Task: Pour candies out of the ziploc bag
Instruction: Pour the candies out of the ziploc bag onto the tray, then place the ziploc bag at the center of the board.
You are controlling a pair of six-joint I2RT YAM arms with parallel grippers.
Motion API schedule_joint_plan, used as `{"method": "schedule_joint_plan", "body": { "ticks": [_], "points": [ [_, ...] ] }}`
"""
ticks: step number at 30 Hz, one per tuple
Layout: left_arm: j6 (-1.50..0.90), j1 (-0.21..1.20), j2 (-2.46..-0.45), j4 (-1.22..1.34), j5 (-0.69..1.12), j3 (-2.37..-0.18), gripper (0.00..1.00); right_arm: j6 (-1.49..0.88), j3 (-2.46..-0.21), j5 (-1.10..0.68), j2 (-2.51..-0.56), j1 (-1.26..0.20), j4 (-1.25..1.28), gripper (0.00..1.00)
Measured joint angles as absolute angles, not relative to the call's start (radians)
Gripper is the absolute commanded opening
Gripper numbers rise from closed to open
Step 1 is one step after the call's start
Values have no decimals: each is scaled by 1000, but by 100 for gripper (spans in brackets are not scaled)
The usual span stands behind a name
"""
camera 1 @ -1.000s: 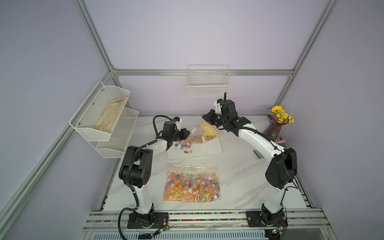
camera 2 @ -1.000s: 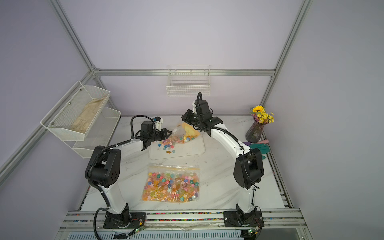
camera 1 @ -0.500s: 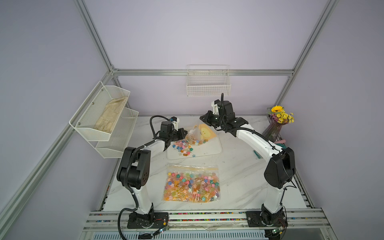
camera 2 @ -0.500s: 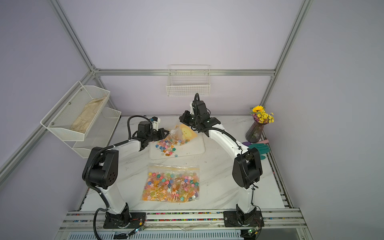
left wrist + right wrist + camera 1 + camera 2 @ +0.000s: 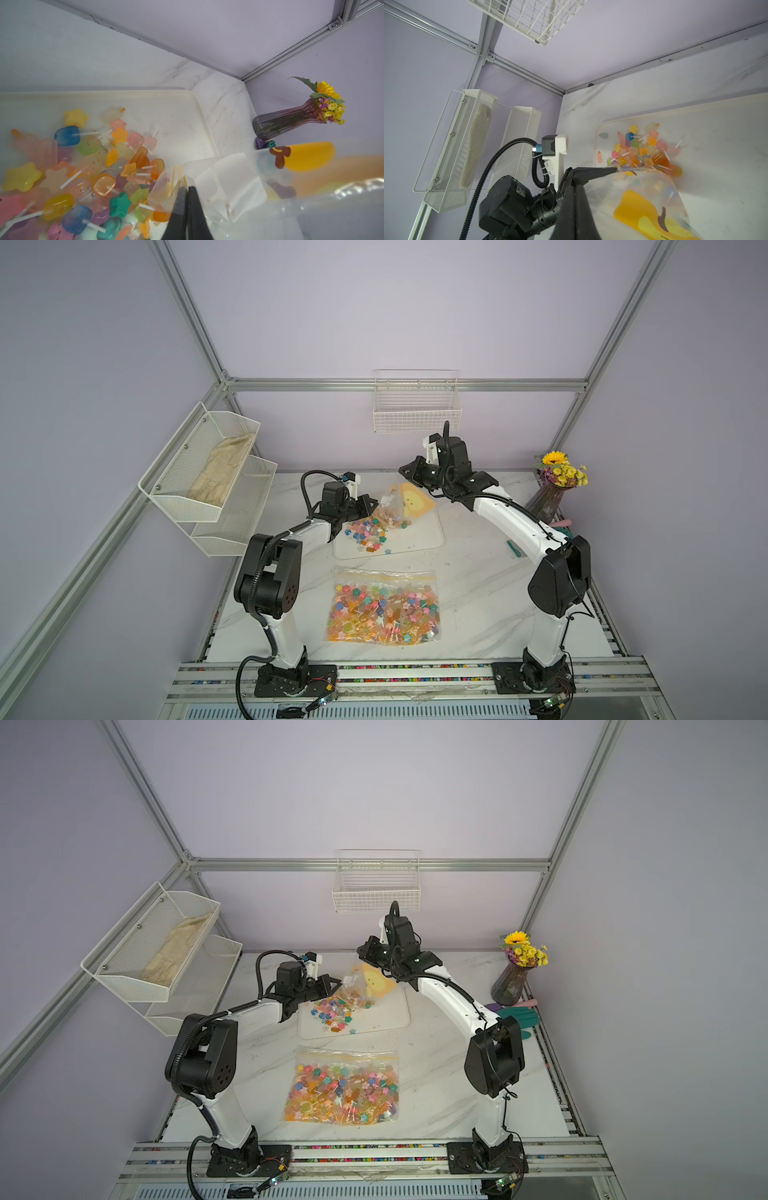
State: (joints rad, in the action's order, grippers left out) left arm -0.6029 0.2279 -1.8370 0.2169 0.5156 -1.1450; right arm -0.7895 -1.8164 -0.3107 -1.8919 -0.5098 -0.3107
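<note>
Above the tray (image 5: 419,537), left gripper (image 5: 187,188) and right gripper (image 5: 404,477) clench the tilted ziploc bag (image 5: 409,502), candies (image 5: 368,531) heaped below

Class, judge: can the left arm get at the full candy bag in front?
Likely not yet: the left claw grips the tipped bag, though the way to the full bag looks free.

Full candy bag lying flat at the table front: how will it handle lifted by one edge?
Likely floppy: the front bag is thin clear film, wrinkled along its far edge. Probably heavy for its size, since candies pack it nearly edge to edge, so it should sag and the load slide down. The glossy film may slip.
</note>
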Motion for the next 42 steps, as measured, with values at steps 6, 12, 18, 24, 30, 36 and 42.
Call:
{"method": "schedule_joint_plan", "body": {
  "ticks": [6, 12, 18, 24, 30, 36, 42],
  "points": [
    [-622, 265, -1839, 236, 521, -1145, 3, -779, -1852, -308, -1892, -517, -317, 0],
    [-636, 284, -1839, 249, 521, -1145, 3, -776, -1867, -305, -1892, -518, -326, 0],
    [-636, 292, -1839, 250, 521, -1145, 3, -775, -1866, -302, -1887, -518, -332, 0],
    [-637, 321, -1837, 248, 537, -1145, 3, -768, -1765, -239, -1792, -514, -343, 0],
    [-635, 391, -1782, 215, 558, -1145, 3, -804, -1544, -113, -1564, -488, -358, 0],
    [-635, 495, -1677, 199, 569, -1124, 4, -883, -1296, 37, -1298, -469, -394, 0],
    [-636, 598, -1618, 193, 569, -1073, 5, -976, -1112, 170, -1069, -466, -513, 0]
  ]
}}
